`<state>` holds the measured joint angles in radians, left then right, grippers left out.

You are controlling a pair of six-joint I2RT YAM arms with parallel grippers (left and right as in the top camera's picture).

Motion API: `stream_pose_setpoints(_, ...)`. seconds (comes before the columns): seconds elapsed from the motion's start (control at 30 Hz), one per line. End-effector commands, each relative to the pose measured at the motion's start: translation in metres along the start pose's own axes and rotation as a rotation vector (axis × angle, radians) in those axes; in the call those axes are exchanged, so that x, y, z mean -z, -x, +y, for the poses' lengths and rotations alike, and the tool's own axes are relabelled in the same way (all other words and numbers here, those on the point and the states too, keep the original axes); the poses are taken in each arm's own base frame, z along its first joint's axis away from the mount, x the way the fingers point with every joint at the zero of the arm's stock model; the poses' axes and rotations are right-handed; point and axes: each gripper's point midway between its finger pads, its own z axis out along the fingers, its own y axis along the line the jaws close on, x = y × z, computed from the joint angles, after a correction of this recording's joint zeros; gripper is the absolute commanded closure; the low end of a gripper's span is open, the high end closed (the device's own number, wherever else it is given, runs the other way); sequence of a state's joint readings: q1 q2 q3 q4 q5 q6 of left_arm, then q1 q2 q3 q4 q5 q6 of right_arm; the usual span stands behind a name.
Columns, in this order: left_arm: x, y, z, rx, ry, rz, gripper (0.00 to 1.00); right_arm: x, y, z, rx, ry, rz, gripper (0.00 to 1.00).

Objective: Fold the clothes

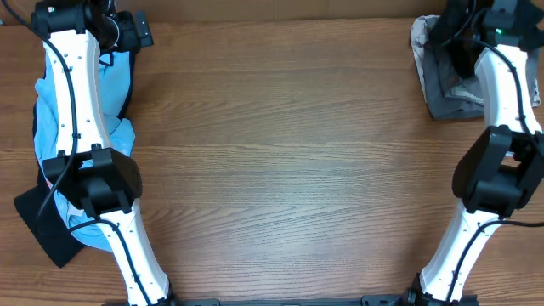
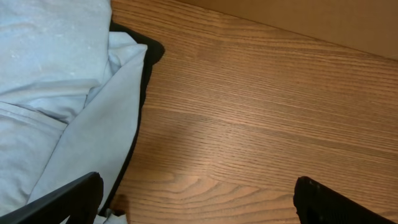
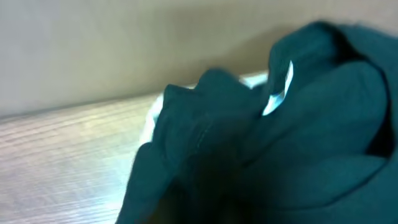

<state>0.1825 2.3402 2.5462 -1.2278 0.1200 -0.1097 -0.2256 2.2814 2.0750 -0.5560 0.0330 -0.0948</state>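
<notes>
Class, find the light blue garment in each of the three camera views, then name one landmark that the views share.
Overhead: the light blue garment lies at the far left, on a black cloth.
Left wrist: it fills the left side, with the black cloth edging it.
Right wrist: not in it; only a dark pile shows.
Shared landmark: the wooden table, visible in all three.
</notes>
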Motion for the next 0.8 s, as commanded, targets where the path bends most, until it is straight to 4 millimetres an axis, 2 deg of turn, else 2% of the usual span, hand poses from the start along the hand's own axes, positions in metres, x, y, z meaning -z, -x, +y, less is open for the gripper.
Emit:
stream_pose_setpoints(0.0, -0.004, 0.001, -0.006, 0.004, -0.015, -0.002, 0.00, 0.003, 0.001, -0.012, -0.027, -0.048, 0.010, 0.00)
stream_pose_setpoints(0.1, -0.004, 0.002, -0.006, 0.003, -0.016, -0.005, 0.00, 0.016, 0.001, -0.015, -0.083, -0.051, 0.031, 0.00)
stream_pose_setpoints(0.23, -0.004, 0.002, -0.006, 0.003, -0.015, -0.005, 0.00, 0.052, 0.025, -0.019, -0.140, -0.045, -0.015, 0.00)
stream_pose_setpoints(0.33, -0.004, 0.002, -0.006, 0.003, -0.015, -0.007, 0.00, 0.071, 0.037, -0.025, -0.146, -0.052, -0.045, 0.00)
stream_pose_setpoints(0.47, -0.004, 0.002, -0.006, 0.003, -0.016, -0.007, 0.00, 0.070, 0.032, -0.044, -0.181, -0.082, -0.030, 0.00)
stream_pose_setpoints(0.6, -0.004, 0.002, -0.006, 0.003, -0.015, -0.007, 0.00, 0.051, 0.008, -0.065, -0.244, -0.102, 0.025, 0.01)
stream_pose_setpoints(0.67, -0.004, 0.002, -0.006, 0.003, -0.015, -0.007, 0.00, 0.035, -0.008, -0.075, -0.258, -0.104, 0.066, 0.14)
stream_pose_setpoints(0.77, -0.004, 0.002, -0.006, 0.003, -0.015, -0.007, 0.00, 0.011, -0.039, -0.084, -0.276, -0.106, 0.145, 0.44)
